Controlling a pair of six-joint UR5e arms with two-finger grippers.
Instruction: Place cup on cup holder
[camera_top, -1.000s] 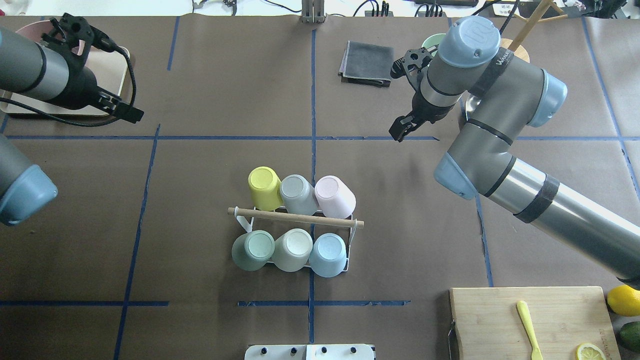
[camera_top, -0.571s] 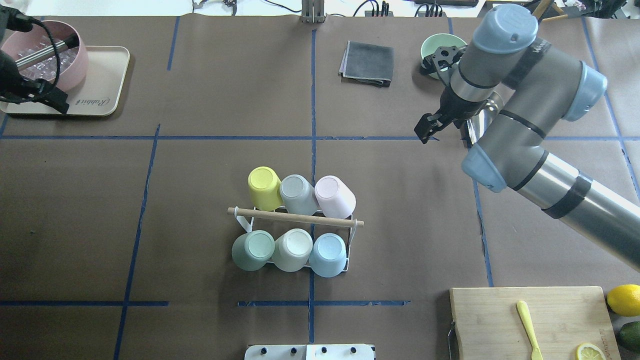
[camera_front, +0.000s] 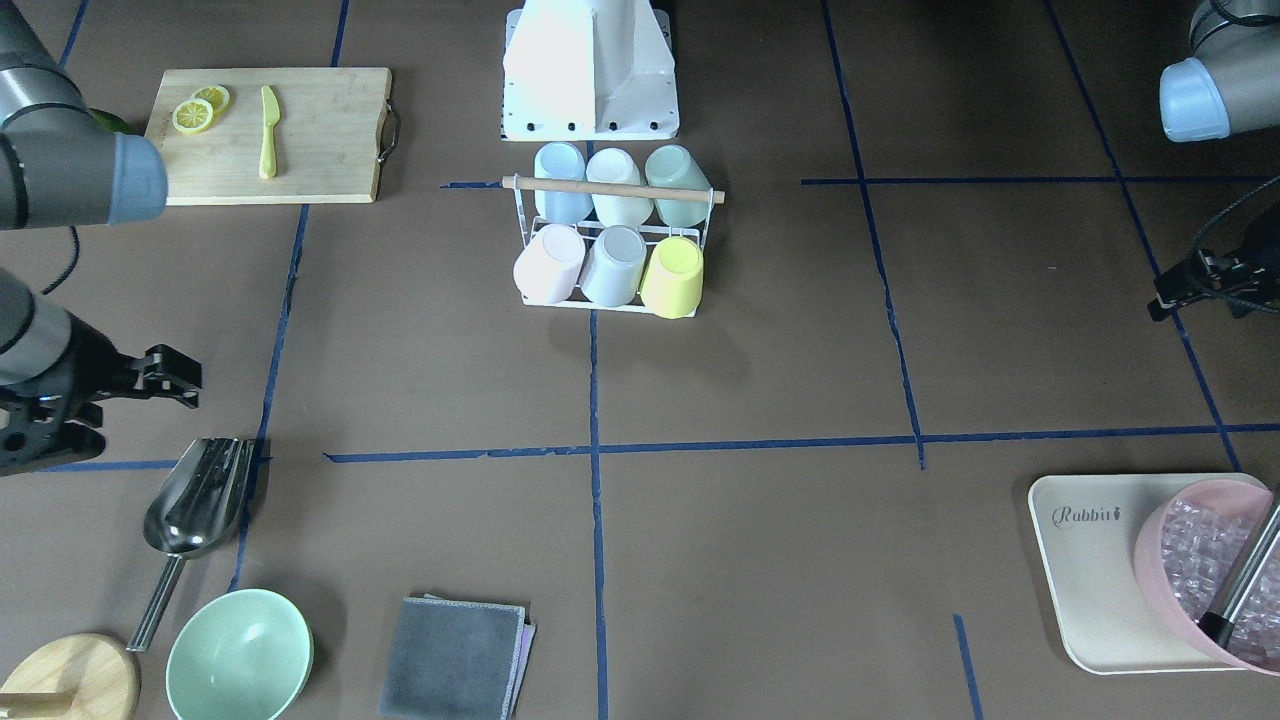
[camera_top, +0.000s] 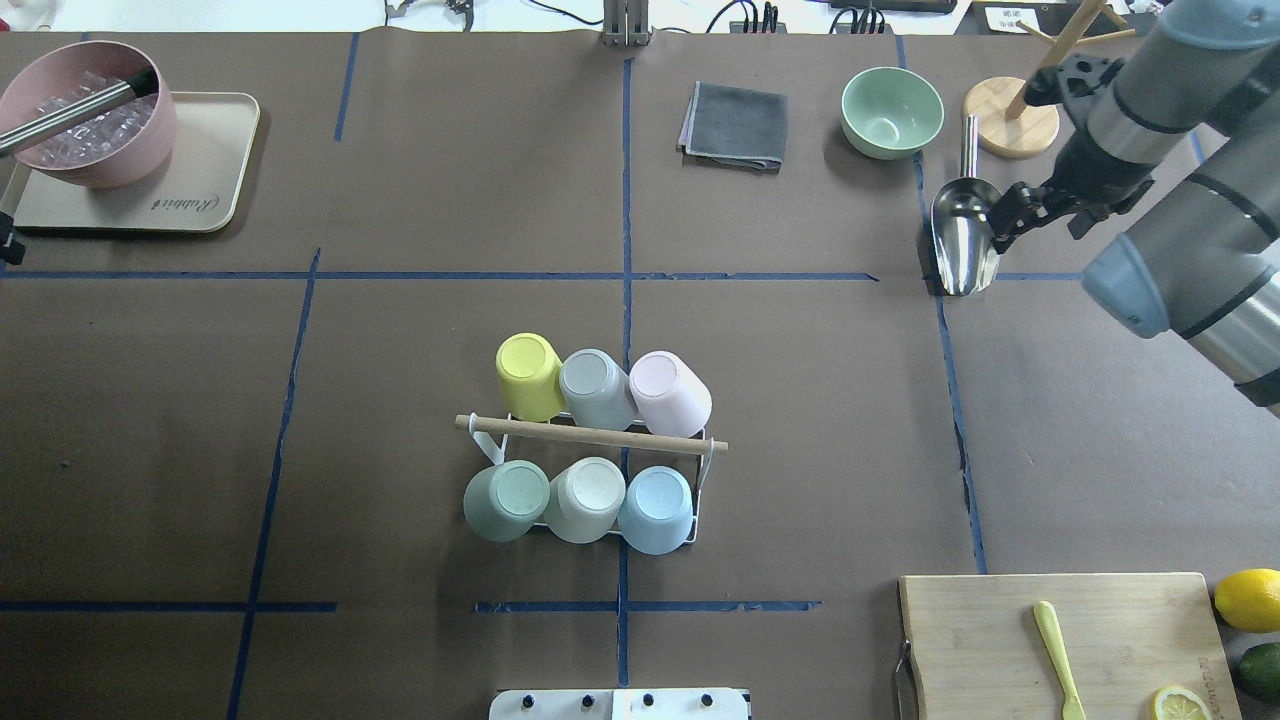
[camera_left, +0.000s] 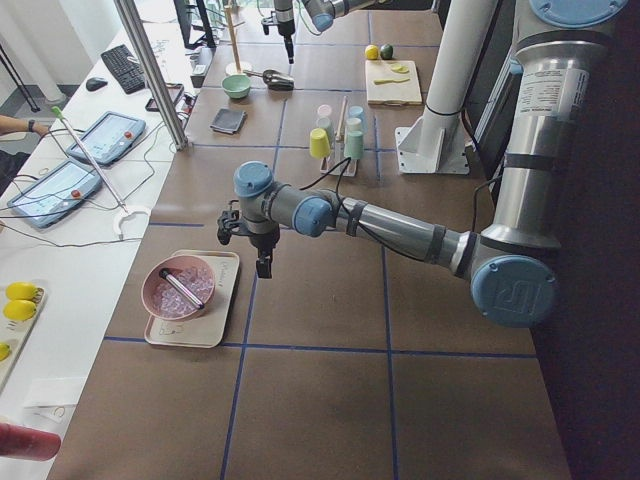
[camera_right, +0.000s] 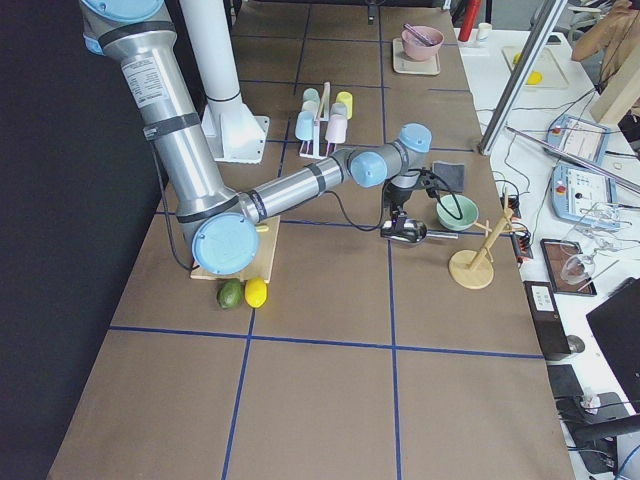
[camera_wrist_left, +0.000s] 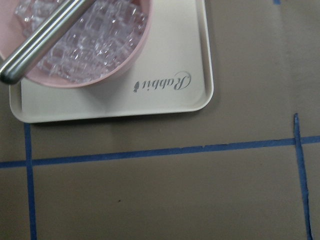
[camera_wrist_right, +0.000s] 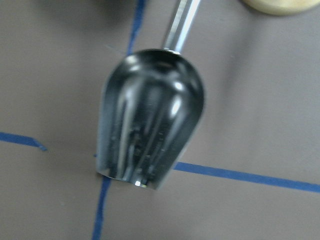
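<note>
Grippers: the right gripper (camera_top: 1003, 218) is seen with its fingers apart and nothing held between them. The left gripper (camera_front: 1165, 300) is also open, with nothing held between its fingers.
Right gripper position: it is held above the metal scoop (camera_top: 963, 235), which fills the right wrist view; no contact is seen.
Left gripper position: it is held over the table just beside the tray (camera_top: 200, 170), on which the pink bowl (camera_top: 100, 170) of ice stands.
Task thing: the cup holder (camera_top: 590, 437) is set at mid-table, well apart from both grippers.
Cups: six are seated bottom-up on its prongs. The yellow cup (camera_top: 528, 375), grey cup (camera_top: 595, 388) and pink cup (camera_top: 670, 392) are in the row away from the robot. The green cup (camera_top: 507, 500), cream cup (camera_top: 585, 498) and blue cup (camera_top: 657, 508) are in the near row.
Surroundings: a green bowl (camera_top: 891, 111), grey cloth (camera_top: 733, 126) and wooden stand (camera_top: 1025, 125) are laid beyond the scoop. A cutting board (camera_top: 980, 640) is placed at the near right corner.
Room: brown table (camera_top: 400, 350), crossed by blue tape lines, is shown on every side of the holder.
</note>
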